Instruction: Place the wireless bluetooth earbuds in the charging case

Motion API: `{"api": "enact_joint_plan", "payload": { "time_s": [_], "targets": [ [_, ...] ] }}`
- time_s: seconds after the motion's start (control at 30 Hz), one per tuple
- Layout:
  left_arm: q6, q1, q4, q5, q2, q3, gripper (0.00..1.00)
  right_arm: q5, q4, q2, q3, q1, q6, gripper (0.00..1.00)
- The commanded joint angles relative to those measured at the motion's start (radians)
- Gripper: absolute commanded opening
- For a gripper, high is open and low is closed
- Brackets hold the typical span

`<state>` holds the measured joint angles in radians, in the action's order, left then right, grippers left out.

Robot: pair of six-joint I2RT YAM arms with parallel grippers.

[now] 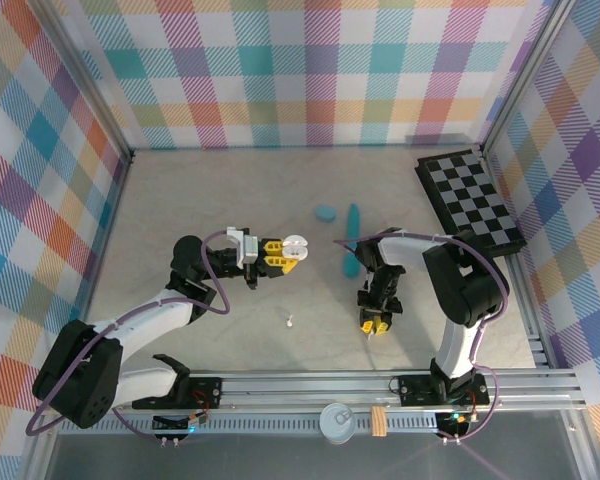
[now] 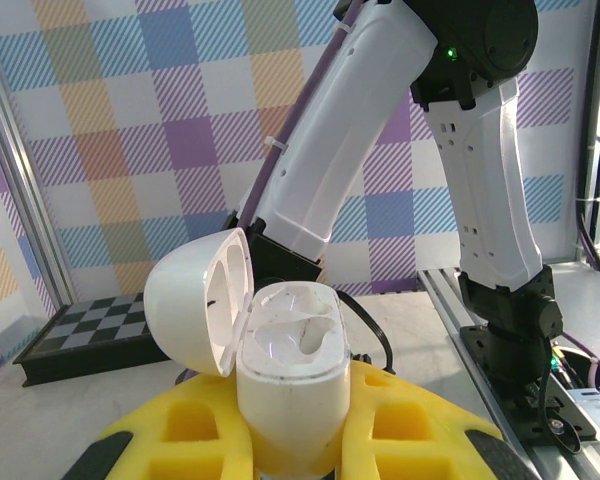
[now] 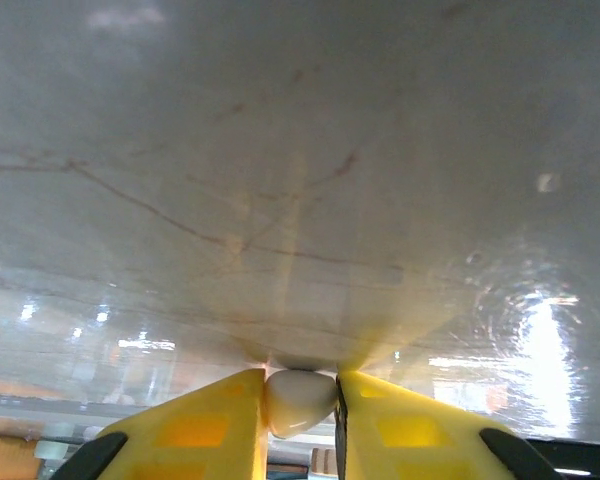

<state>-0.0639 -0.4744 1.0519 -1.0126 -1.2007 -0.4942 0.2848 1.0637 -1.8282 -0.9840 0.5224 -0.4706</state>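
1. The left gripper (image 1: 280, 254) is clamped on the lower half of the white charging case (image 2: 290, 385). The case stands upright between the yellow fingers with its lid (image 2: 193, 300) flipped open to one side. Both sockets look empty from the left wrist view.
2. The right gripper (image 1: 372, 322) points down at the table (image 1: 210, 200), well apart from the case. Its fingers are pinching a small white earbud (image 3: 300, 400) by the rounded head. The stem is hidden, so there's no telling which way it points.
3. A second white earbud (image 1: 291, 321) lies loose on the table between the two arms, toward the near side.
4. Biggest risk: the pinch is on a smooth round bit right at the fingertips, so a quick lift or swing could squirt the bud out sideways.
5. Next is orientation. If the stem isn't aimed down into a socket, the bud will likely jam on the rim or sit crooked. Each socket probably takes only one side, too.
6. Pushing too hard could twist the case in the left grip, since it's only held by its sides.
7. The open lid sits right beside the sockets, and coming in from that side could bump it shut.
8. A low sweep across the middle could flick the loose bud away.
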Motion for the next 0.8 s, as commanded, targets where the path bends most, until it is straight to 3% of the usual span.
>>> {"api": "enact_joint_plan", "payload": {
  "time_s": [0.0,0.3,0.57,0.77],
  "targets": [
    [0.008,0.008,0.062,-0.040,0.013,0.004,0.02,0.009,-0.044,-0.027,0.021,0.001,-0.023,0.22],
    [0.006,0.007,0.059,-0.031,-0.005,-0.001,0.02,-0.015,-0.014,0.058,0.002,0.002,-0.044,0.20],
    [-0.155,-0.010,-0.197,0.052,-0.070,-0.038,0.00,-0.095,0.042,0.173,-0.119,0.002,-0.042,0.20],
    [-0.066,-0.021,-0.009,0.111,-0.209,-0.023,0.00,-0.140,0.067,0.214,-0.260,0.002,-0.035,0.20]
  ]
}}
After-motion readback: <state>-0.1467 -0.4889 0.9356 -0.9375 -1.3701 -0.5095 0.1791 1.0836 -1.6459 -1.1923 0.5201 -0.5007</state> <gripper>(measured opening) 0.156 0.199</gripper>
